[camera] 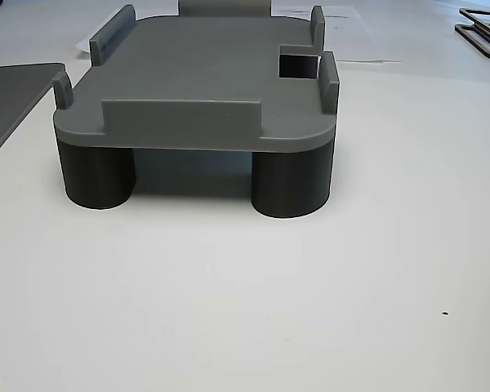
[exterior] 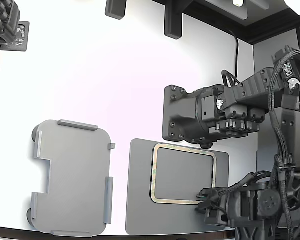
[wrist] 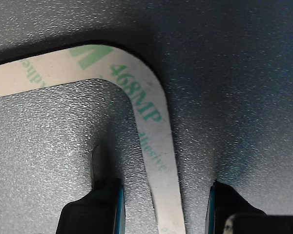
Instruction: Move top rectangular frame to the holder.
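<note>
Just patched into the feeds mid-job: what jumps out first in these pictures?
The tan frame lying flat on the dark mat, at the exterior view's lower centre, stands out. The gripper sits low over it, open, with one strip of the frame running between its fingers. The grey holder sits bare on the white table, to the mat's left in that view.

A plain white bench (exterior: 140, 80) carries two things side by side: a light grey rounded plastic tray with raised edge tabs (exterior: 72, 177) toward the exterior view's left, and a darker grey flat mat (exterior: 140, 200) just beside it.
</note>
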Tool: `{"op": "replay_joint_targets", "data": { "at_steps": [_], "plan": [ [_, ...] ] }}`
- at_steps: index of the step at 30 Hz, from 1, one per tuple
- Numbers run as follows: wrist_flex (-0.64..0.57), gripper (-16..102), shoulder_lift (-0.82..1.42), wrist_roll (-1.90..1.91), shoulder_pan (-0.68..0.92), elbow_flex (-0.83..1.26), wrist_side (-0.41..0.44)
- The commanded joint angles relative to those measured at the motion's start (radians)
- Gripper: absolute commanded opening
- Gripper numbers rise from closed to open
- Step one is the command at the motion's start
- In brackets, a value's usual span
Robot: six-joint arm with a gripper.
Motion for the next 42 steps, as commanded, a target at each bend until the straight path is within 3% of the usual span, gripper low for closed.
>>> {"op": "replay_joint_targets", "data": {
  "at_steps": [1,23,26,28,29,42],
  "plan": [
    [-0.009,69,0.015,0.002,-0.009,-0.009,0.003],
    [-0.097,49,-0.009,-0.028,0.006,0.034,0.021],
    [-0.101,25,-0.003,-0.020,0.005,0.040,0.029],
    [-0.101,-8,0.000,0.003,0.003,0.034,0.038],
    [-0.086,-10,-0.002,0.003,0.002,0.021,0.040],
    [0.127,-11,0.103,-0.017,-0.018,-0.192,0.091]
  ]
}}
